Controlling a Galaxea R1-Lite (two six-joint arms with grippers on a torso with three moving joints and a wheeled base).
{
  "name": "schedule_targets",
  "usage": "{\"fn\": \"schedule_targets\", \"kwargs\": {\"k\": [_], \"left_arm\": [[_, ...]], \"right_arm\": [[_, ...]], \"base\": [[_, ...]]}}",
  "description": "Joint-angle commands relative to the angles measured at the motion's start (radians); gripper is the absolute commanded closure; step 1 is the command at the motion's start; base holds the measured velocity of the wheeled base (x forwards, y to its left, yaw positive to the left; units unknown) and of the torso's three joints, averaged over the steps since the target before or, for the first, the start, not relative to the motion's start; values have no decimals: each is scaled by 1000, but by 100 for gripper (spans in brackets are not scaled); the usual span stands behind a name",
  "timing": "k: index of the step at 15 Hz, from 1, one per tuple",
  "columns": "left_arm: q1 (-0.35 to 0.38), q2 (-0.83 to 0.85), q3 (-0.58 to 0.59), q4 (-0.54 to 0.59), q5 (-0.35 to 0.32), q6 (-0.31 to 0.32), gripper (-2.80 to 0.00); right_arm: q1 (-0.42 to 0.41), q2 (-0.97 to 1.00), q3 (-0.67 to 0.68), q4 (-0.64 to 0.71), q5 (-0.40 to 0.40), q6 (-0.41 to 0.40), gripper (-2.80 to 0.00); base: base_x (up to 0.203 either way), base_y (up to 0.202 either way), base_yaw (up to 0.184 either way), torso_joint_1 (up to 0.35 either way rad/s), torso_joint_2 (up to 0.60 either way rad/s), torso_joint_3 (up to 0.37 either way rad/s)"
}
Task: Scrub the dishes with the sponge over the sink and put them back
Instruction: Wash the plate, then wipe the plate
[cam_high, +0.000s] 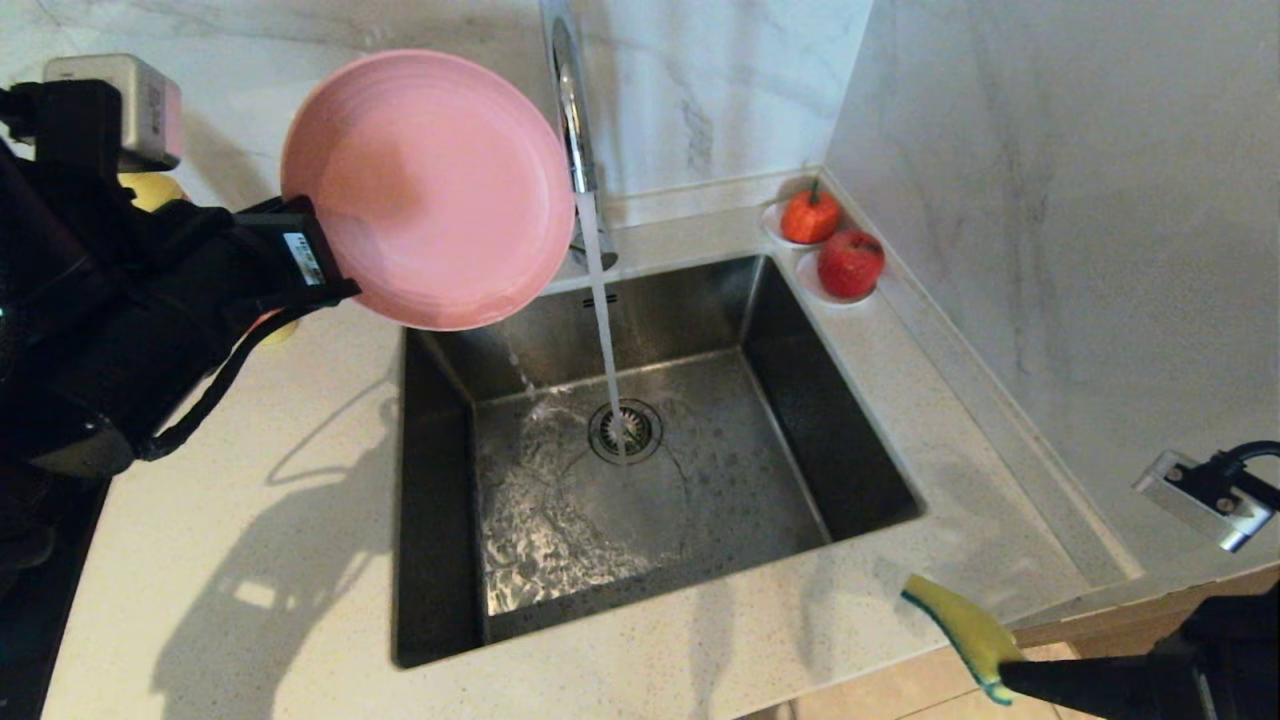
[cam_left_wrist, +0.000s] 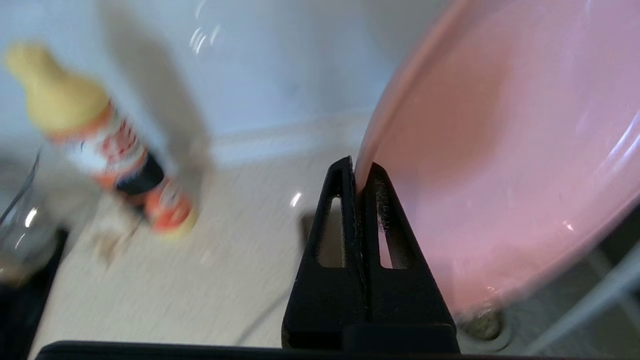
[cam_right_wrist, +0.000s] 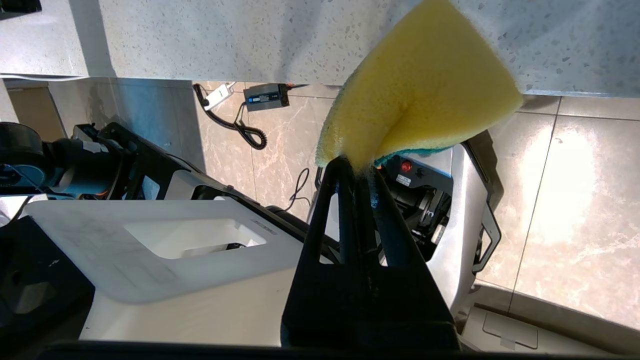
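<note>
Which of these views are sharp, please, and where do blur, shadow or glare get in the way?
Head view: sharp; the left arm and pink plate cast a hard shadow on the counter, and running water glints in the sink. Left wrist view: the bottle and counter are smeared, while the left gripper on the plate rim stays crisp. Right wrist view: sharp on the sponge, with glare on the floor tiles.

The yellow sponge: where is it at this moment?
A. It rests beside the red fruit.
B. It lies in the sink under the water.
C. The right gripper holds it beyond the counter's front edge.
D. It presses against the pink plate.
C: the right gripper is shut on the yellow sponge, off the counter, far from the pink plate.
</note>
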Motion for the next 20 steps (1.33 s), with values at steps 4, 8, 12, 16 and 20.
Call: {"fn": "schedule_targets", "kwargs": {"k": [4, 8, 12, 16, 20], "left_arm": [[-11, -43, 31, 11, 7, -8, 0], [-10, -181, 22, 333, -60, -165, 0], [-10, -344, 24, 557, -227, -204, 0], [-13, -462, 183, 570, -359, -155, 0], [-23, -428, 150, 572, -387, -82, 0]], "right_arm": [[1, -10, -17, 9, 14, 5, 0], [56, -69, -41, 5, 14, 1, 0], [132, -91, -129, 44, 28, 5, 0], [227, -80, -191, 51, 47, 4, 0], [345, -84, -274, 82, 40, -6, 0]], "base": [[0, 0, 0, 0, 0, 0], [0, 0, 0, 0, 0, 0], [0, 0, 0, 0, 0, 0], [0, 0, 0, 0, 0, 0], [0, 0, 0, 0, 0, 0]]}}
